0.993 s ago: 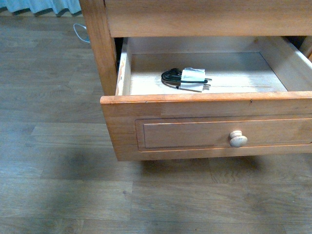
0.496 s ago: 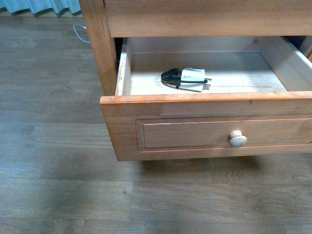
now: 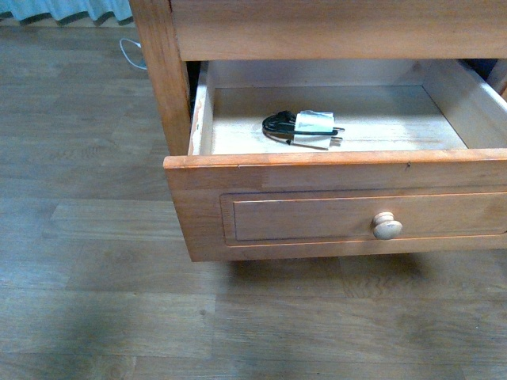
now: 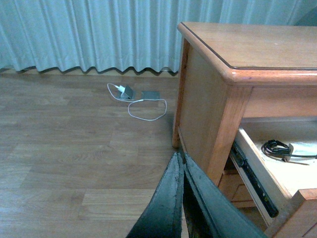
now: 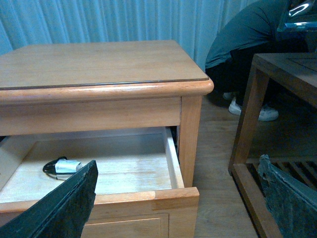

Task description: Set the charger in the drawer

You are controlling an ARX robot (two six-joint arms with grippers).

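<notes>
Left gripper [image 4: 181,159]: two long fingers [image 4: 166,208], near-black with a faint green cast, smooth and matt, each tapering to a narrow tip. Right gripper [image 5: 177,166]: fingers [image 5: 64,206] of the same dark material, broad and flat, surface finely pebbled, edges slightly ragged at the tips.

The place looked like a lived-in home room. Wood-plank flooring [image 3: 95,301] ran under a reddish-brown wooden bedside cabinet [image 5: 99,64]. Past the left gripper's [image 4: 182,159] pressed-together jaws, pale blue pleated curtains [image 4: 89,34] hung to the floor, and a grey adapter on a white cable [image 4: 149,94] lay loose before them.
</notes>
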